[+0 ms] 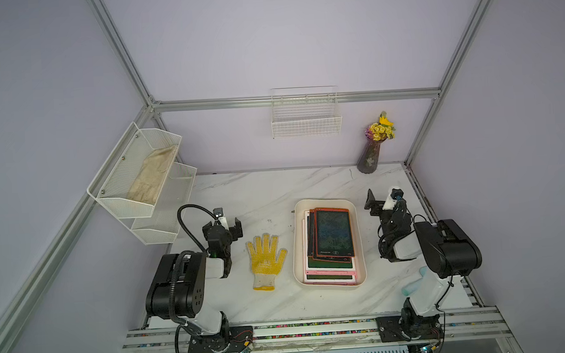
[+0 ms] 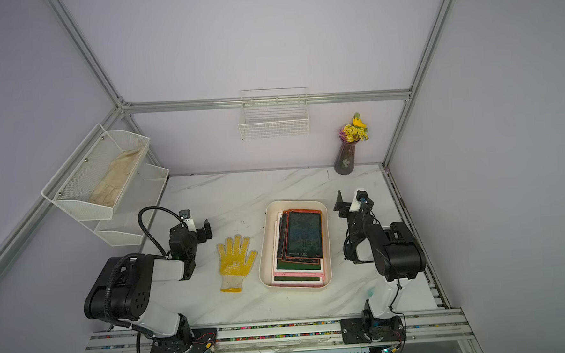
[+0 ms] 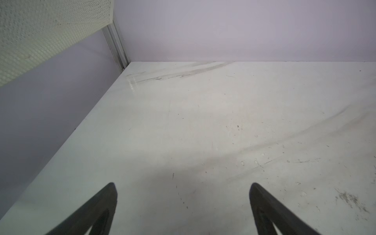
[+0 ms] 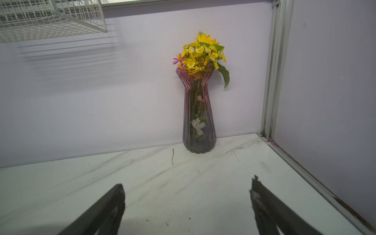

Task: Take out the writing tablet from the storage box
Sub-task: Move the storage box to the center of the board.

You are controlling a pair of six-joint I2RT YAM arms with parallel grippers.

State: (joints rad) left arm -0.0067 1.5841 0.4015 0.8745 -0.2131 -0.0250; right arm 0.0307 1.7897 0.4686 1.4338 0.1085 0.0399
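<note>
The storage box (image 1: 325, 202) (image 2: 295, 203), a shallow cream tray, lies on the marble table between my two arms in both top views. It holds a stack of writing tablets. The top writing tablet (image 1: 334, 232) (image 2: 303, 233) has a red frame and a dark screen, with pink and white ones under it. My left gripper (image 1: 227, 221) (image 2: 198, 224) (image 3: 183, 186) hovers open left of the box, over bare table. My right gripper (image 1: 383, 200) (image 2: 354, 201) (image 4: 187, 183) stands open to the right of the box's far end. Neither wrist view shows the box or a tablet.
A yellow dotted glove (image 1: 265, 261) lies flat between the left arm and the box. A vase of flowers (image 1: 371, 152) (image 4: 198, 114) stands at the back right corner. A wire basket (image 1: 306, 116) hangs on the back wall, and a mesh shelf (image 1: 142, 178) on the left wall.
</note>
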